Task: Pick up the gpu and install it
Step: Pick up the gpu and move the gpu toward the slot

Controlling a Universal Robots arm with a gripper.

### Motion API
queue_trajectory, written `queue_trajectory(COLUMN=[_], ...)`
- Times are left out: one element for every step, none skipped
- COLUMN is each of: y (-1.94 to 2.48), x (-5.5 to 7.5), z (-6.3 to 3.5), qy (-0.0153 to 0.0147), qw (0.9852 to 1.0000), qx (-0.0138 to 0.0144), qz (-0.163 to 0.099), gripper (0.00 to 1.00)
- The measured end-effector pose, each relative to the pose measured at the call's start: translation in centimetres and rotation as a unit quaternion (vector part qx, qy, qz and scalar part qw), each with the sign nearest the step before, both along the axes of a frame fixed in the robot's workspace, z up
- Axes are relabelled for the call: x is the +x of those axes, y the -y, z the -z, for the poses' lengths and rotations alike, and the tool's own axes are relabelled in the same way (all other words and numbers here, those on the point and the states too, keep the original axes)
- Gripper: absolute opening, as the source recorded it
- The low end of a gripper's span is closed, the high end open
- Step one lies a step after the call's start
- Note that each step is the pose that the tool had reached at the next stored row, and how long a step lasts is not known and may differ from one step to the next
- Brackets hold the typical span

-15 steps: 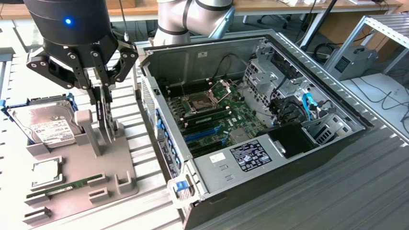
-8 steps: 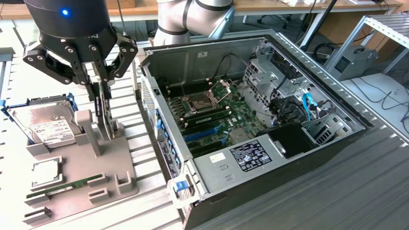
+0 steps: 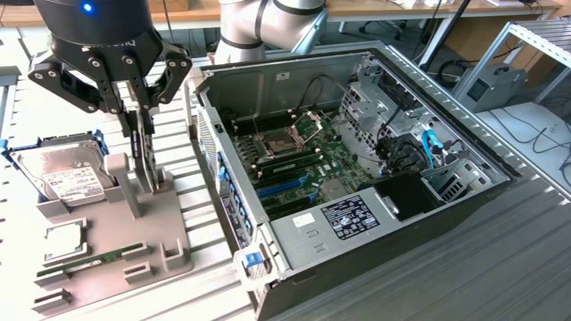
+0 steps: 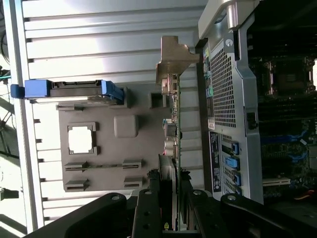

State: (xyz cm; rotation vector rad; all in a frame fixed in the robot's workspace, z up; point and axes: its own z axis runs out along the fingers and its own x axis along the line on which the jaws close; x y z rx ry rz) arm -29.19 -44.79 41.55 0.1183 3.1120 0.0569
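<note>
Lifting the gpu (image 3: pixel 154 170) straight up, w/ gripper (image 3: pixel 143 137) clamped on its top edge, should clear the grey stand (image 3: pixel 116 227) w/o snagging.

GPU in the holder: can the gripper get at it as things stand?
Likely yes. The gripper is closed on the top edge of the upright gpu, holding it; the hard drive stands off to the side in its own slot.
</note>
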Motion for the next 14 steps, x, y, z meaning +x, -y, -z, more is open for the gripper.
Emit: queue_trajectory(y=[0.00, 0.00, 0.00, 0.00, 0.00, 0.00, 0.00, 0.00, 0.00, 0.00, 0.00, 0.00, 0.00, 0.00], x=[0.0, 0.0, 0.0, 0.0, 0.0, 0.0, 0.0, 0.0, 0.0, 0.0, 0.0, 0.0, 0.0, 0.0], z=[-0.09, -0.18, -0.26, -0.33, -0.41, -0.50, -0.58, -0.66, -0.75, -0.83, -0.90, -0.98, -1.06, -1.15], qy=[0.0000, 0.0000, 0.0000, 0.0000, 0.0000, 0.0000, 0.0000, 0.0000, 0.0000, 0.0000, 0.0001, 0.0000, 0.0000, 0.0000], qw=[1.0000, 1.0000, 1.0000, 1.0000, 1.0000, 1.0000, 1.0000, 1.0000, 1.0000, 1.0000, 1.0000, 1.0000, 1.0000, 1.0000], qx=[0.0000, 0.0000, 0.0000, 0.0000, 0.0000, 0.0000, 0.0000, 0.0000, 0.0000, 0.0000, 0.0000, 0.0000, 0.0000, 0.0000], qz=[0.000, 0.000, 0.000, 0.000, 0.000, 0.000, 0.000, 0.000, 0.000, 0.000, 0.000, 0.000, 0.000, 0.000], gripper=[0.27, 0.27, 0.27, 0.27, 0.27, 0.27, 0.27, 0.27, 0.27, 0.27, 0.27, 0.27, 0.27, 0.27])
